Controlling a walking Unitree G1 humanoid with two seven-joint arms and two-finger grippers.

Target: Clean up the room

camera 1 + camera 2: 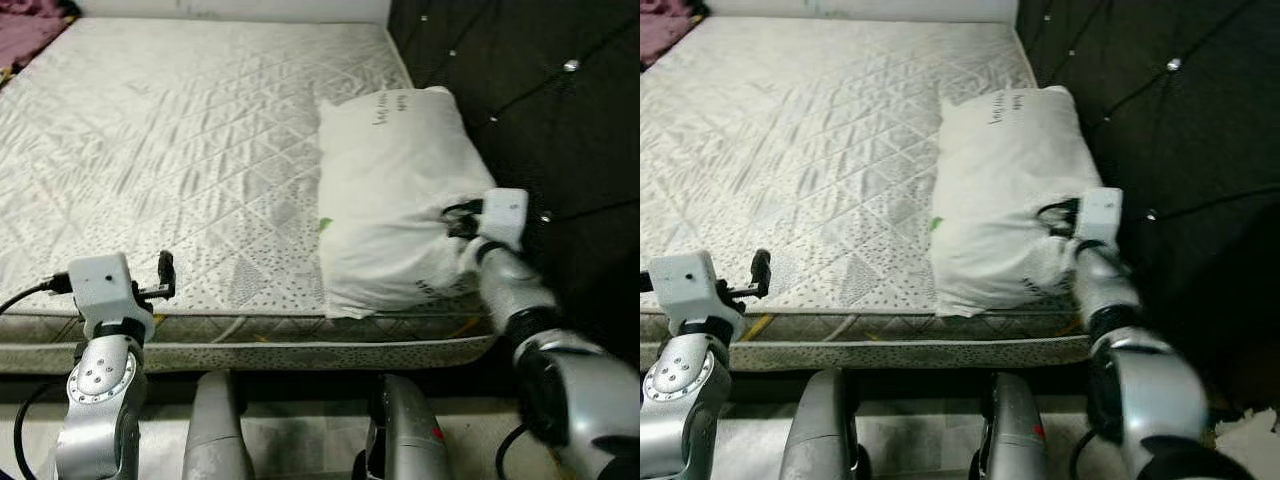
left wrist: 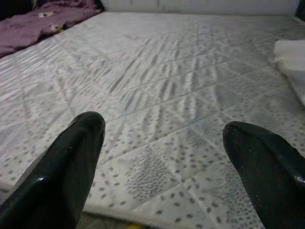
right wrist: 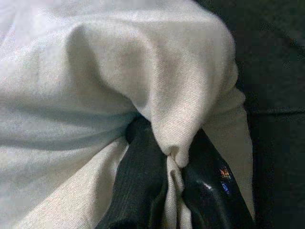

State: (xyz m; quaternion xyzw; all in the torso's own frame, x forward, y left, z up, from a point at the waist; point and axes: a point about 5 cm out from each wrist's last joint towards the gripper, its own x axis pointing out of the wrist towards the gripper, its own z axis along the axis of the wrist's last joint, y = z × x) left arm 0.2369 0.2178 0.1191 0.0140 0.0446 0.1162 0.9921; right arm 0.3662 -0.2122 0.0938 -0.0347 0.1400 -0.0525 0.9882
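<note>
the right gripper (image 3: 174,188) pinches a fold of the white pillow (image 1: 395,190) on the bare mattress (image 1: 170,150), beside the dark headboard (image 1: 540,110). the left gripper (image 2: 167,162) hovers spread wide over the mattress edge (holding nothing). the pillow is likely being positioned; next, letting go cleanly.

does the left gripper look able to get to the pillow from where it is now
Probably not without moving. The left gripper hangs open at the mattress's near edge, a stretch of bare mattress away from the pillow. Nothing blocks the way. The right gripper is already shut on a fold at the pillow's right side.
</note>
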